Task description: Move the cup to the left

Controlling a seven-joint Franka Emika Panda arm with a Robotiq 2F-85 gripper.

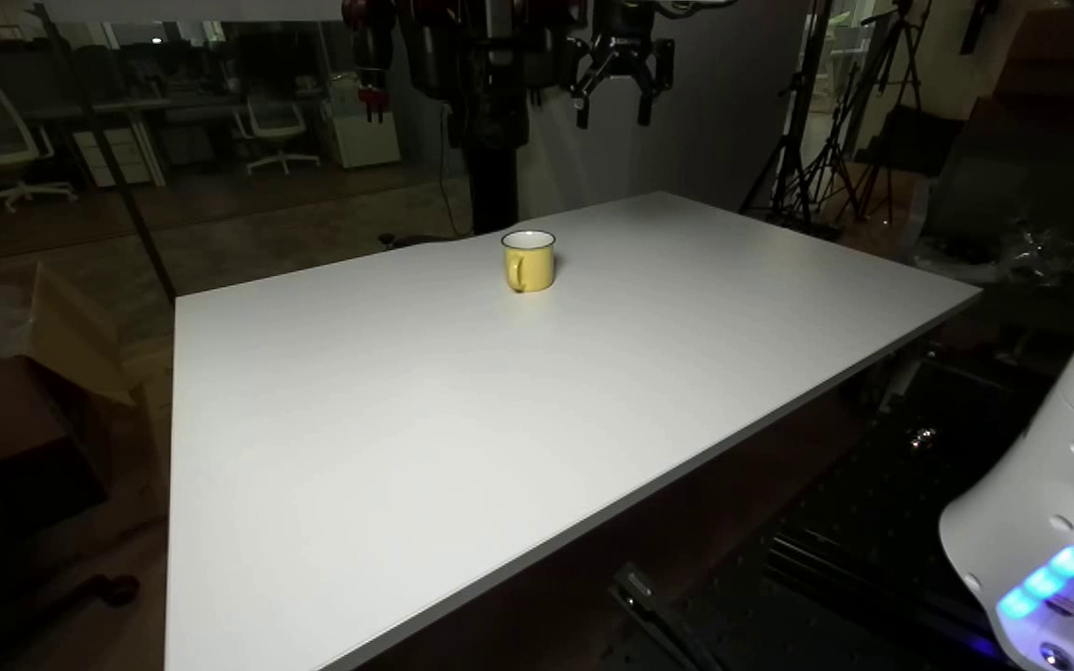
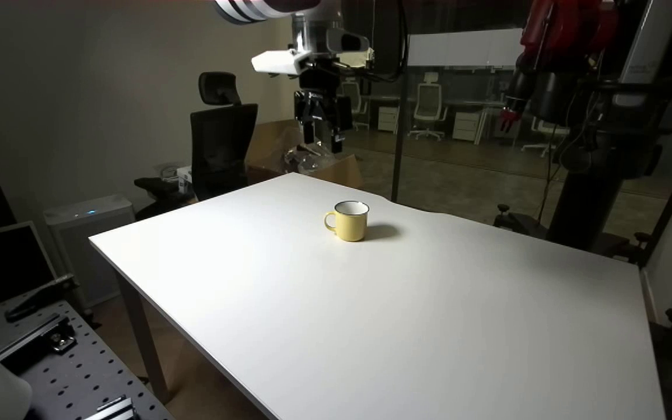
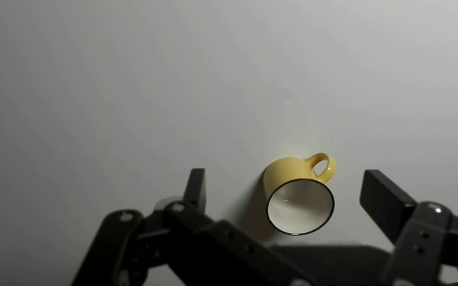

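The yellow cup (image 1: 531, 270) has a white inside, a dark rim and a handle. It stands upright on the white table (image 1: 388, 438), toward the far edge. In an exterior view the cup (image 2: 352, 226) has its handle to the left. My gripper (image 1: 613, 114) is open and empty, in the air well above the table; it also shows in an exterior view (image 2: 322, 140). In the wrist view the cup (image 3: 286, 172) appears between the spread fingers of the gripper (image 3: 286, 188), apart from both and below them.
Another robot with a red gripper (image 2: 508, 119) stands behind the table's far edge. A black office chair (image 2: 223, 146) and a cardboard box (image 1: 80, 345) stand beside the table. My white arm base (image 1: 1040, 522) is at the near side.
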